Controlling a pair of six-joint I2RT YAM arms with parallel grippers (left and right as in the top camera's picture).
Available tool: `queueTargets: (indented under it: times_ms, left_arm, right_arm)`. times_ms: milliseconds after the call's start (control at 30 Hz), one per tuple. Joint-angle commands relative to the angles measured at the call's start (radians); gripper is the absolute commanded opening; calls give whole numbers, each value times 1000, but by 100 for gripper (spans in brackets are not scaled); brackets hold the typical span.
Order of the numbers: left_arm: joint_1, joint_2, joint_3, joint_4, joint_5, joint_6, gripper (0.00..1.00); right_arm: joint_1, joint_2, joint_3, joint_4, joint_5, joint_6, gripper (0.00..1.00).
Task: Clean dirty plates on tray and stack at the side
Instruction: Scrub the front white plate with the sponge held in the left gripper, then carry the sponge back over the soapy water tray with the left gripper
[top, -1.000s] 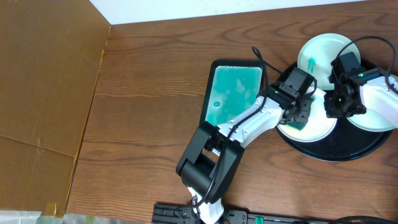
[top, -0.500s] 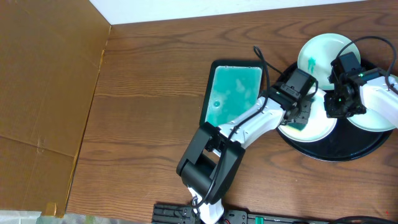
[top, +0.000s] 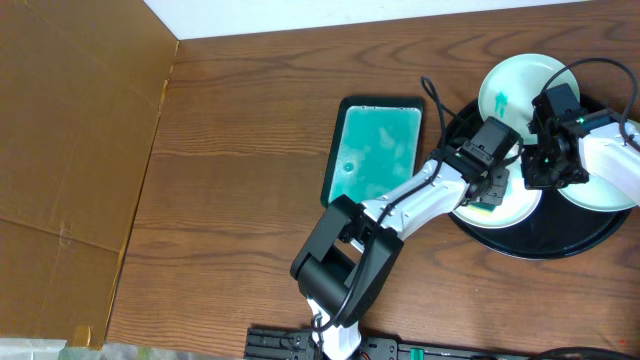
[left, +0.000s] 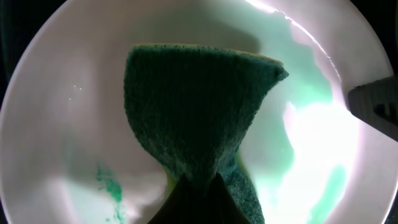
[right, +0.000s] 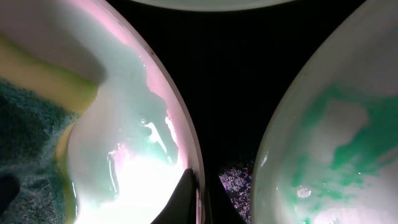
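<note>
Three white plates lie on the black tray. Over the middle plate my left gripper is shut on a green sponge with a yellow underside, pressed onto the plate beside a teal smear. My right gripper is shut on that plate's right rim, one finger inside and one outside. The right plate carries teal smears. The far plate also shows a smear.
A teal rectangular tray lies on the wooden table just left of the black tray. A cardboard sheet covers the table's left side. Cables run from both wrists above the plates.
My left gripper has slid right across the middle plate with the sponge and squeezed tighter on it. The right gripper has stayed on the rim.
</note>
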Motion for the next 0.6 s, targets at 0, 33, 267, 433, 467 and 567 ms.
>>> queueTargets:
  times_ms: [0,33,267,433,467,567]
  left_arm:
    - [34,48,-13,-31,-67,2,7]
    - [44,48,-13,-41,-94,1,7]
    - [143,43,-13,-117,-275,-40,7]
    - [187,27,-9,-93,-286,-39,7]
    - [190,17,-5,-87,-286,-39,7]
    - [191,-31,10,-67,-262,-40,7]
  right_arm:
    - [9,24,-8,-15,-4,-14,1]
    - [9,24,-8,-16,-4,-14,1]
    - [9,24,-8,-19,1,-13,1]
    - [9,24,-8,-16,7,-13,1]
    - [9,24,-8,-16,7,-13,1]
    - [9,24,-8,-16,7,-13,1]
